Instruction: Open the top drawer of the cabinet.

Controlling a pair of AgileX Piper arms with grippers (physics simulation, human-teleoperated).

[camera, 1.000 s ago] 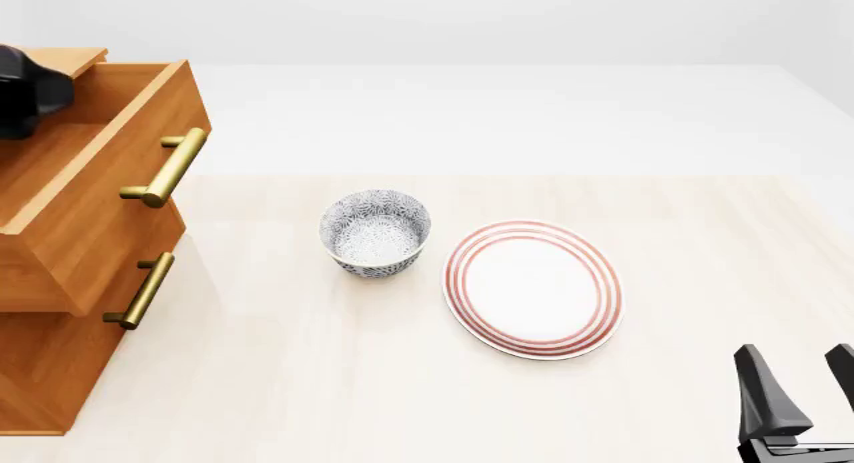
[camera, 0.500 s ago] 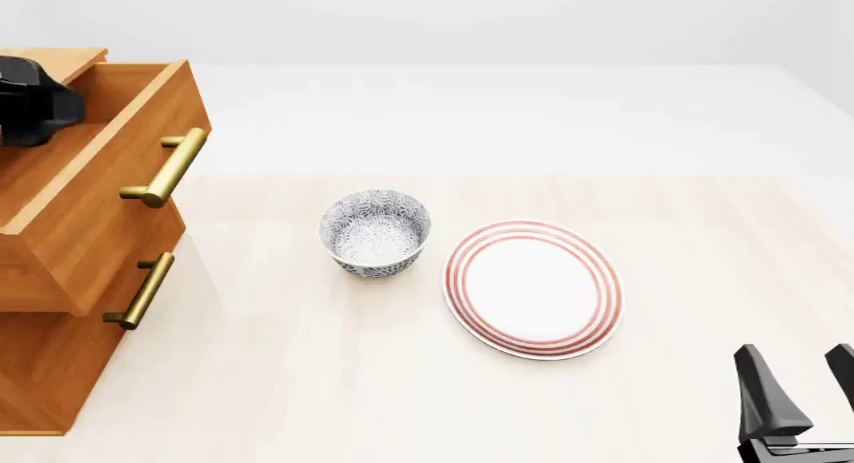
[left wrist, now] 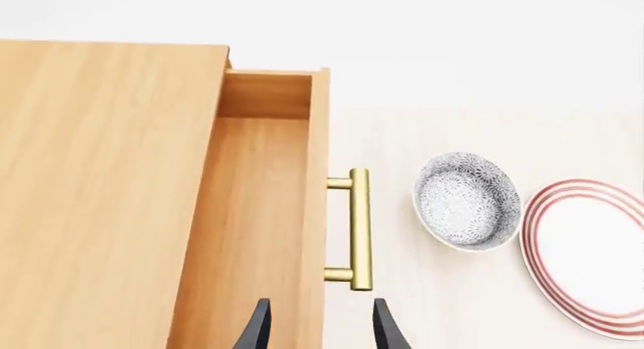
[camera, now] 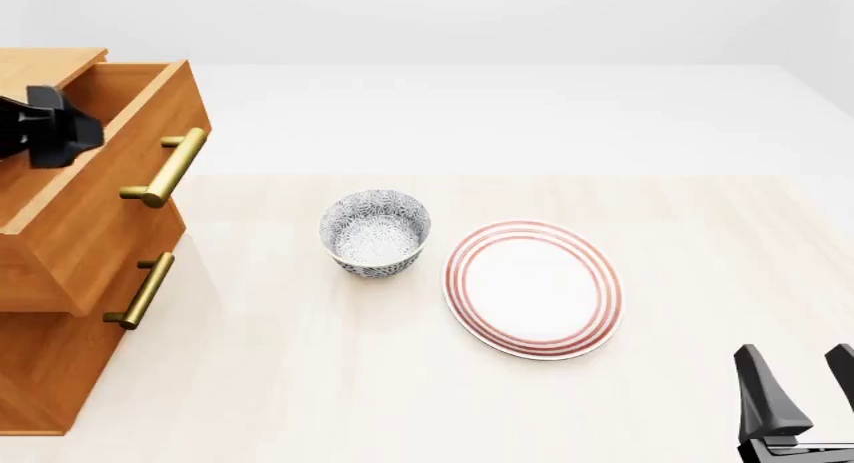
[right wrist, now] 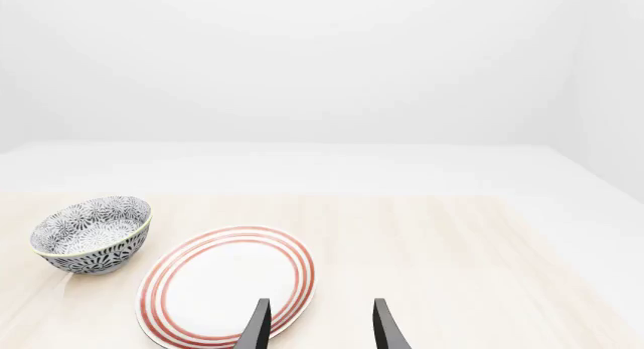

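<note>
The cabinet (camera: pixel 40 373) stands at the table's left edge. Its top drawer (camera: pixel 114 198) is pulled out, with its brass bar handle (camera: pixel 164 166) facing right; the inside looks bare. In the left wrist view the drawer (left wrist: pixel 262 213) and its handle (left wrist: pixel 360 228) show from above. My left gripper (camera: pixel 51 128) hovers over the open drawer, near its front panel. It is open and holds nothing (left wrist: pixel 320 334). My right gripper (camera: pixel 801 383) is open and empty at the near right corner (right wrist: pixel 320 330).
A patterned bowl (camera: pixel 375 233) and a red-ringed white plate (camera: pixel 534 288) sit mid-table, to the right of the cabinet. The middle drawer's handle (camera: pixel 140 290) shows below the top drawer. Bowl (right wrist: pixel 90 232) and plate (right wrist: pixel 226 285) also show in the right wrist view.
My left gripper has moved right and a little nearer over the open drawer. The drawer and the right arm have not moved.
</note>
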